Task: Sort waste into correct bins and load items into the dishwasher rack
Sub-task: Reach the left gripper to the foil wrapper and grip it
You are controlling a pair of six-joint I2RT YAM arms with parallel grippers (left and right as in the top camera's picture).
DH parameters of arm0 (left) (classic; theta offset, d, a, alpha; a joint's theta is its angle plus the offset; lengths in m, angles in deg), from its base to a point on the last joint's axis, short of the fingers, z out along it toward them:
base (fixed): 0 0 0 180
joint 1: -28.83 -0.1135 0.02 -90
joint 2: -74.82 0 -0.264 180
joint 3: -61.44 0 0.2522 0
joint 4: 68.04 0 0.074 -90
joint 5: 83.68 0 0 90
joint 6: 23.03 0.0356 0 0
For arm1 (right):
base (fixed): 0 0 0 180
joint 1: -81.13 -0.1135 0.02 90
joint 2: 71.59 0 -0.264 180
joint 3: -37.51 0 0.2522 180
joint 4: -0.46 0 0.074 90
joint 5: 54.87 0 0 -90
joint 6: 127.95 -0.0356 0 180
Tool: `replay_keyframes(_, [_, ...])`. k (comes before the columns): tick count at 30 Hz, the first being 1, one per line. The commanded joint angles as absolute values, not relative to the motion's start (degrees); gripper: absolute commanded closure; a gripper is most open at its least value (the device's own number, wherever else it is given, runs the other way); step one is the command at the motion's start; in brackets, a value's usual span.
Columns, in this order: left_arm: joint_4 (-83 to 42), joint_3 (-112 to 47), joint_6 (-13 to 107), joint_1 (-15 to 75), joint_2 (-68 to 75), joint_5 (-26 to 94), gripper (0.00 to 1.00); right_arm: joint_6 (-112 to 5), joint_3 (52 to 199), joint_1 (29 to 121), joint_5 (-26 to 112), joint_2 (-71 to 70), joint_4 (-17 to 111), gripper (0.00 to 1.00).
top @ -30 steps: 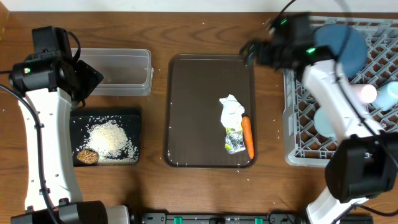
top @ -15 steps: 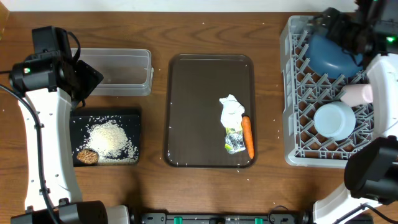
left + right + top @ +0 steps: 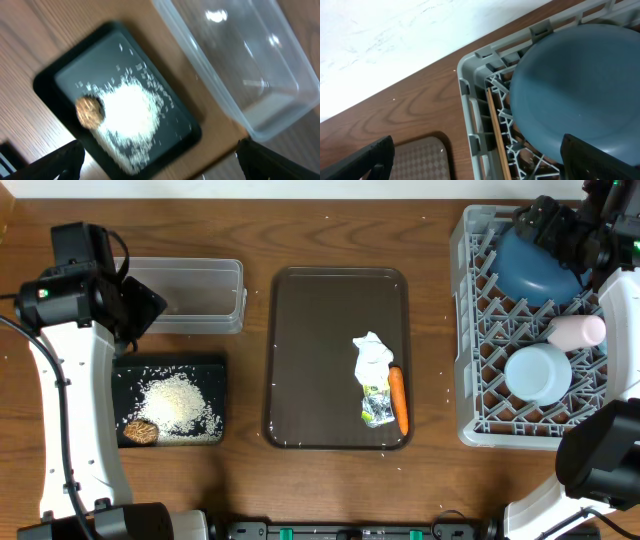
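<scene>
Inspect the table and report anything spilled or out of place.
A few small white grains lie scattered on the wooden table between the brown tray and the grey rack, outside the black tray that holds the rice.

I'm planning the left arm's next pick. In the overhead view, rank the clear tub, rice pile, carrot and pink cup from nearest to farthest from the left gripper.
From the left gripper:
1. clear tub, right beside it.
2. rice pile, in the black tray close by.
3. carrot, on the brown tray, mid-table.
4. pink cup, in the rack, far right.
</scene>
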State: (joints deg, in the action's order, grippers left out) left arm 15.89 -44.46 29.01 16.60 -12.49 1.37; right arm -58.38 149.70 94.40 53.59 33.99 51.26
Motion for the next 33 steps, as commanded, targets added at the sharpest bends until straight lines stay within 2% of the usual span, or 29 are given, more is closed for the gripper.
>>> replay_keyframes(1, [14.53, -44.98, 30.13, 16.91, -11.68, 14.90, 0.04, -58.70, 149.72, 95.34, 54.00, 33.75, 51.30, 0.01])
replay_keyframes(3, [11.21, -44.39, 35.99, 18.64, -11.68, 24.45, 0.09, -58.70, 149.72, 95.37, 54.00, 33.75, 51.30, 0.01])
replay_keyframes(6, [10.18, -44.31, 37.80, 23.05, -12.01, 28.85, 0.10, -58.70, 149.72, 95.37, 54.00, 33.75, 51.30, 0.01])
replay_keyframes(13, [10.27, -44.26, 37.49, 38.68, -14.41, 28.21, 0.10, -58.70, 149.72, 95.34, 54.00, 33.75, 51.30, 0.01])
replay_keyframes(17, [10.23, -44.24, 33.65, 47.95, -18.70, 21.09, 0.10, -58.70, 149.72, 95.34, 54.00, 33.75, 51.30, 0.01])
replay_keyframes(20, [9.97, -44.26, 33.67, 53.37, -23.16, 20.63, 0.11, -58.70, 149.72, 95.34, 54.00, 33.75, 51.30, 0.01])
replay_keyframes(33, [9.88, -44.26, 33.69, 68.58, -39.48, 23.69, 0.20, -58.70, 149.72, 95.34, 54.00, 33.75, 51.30, 0.01])
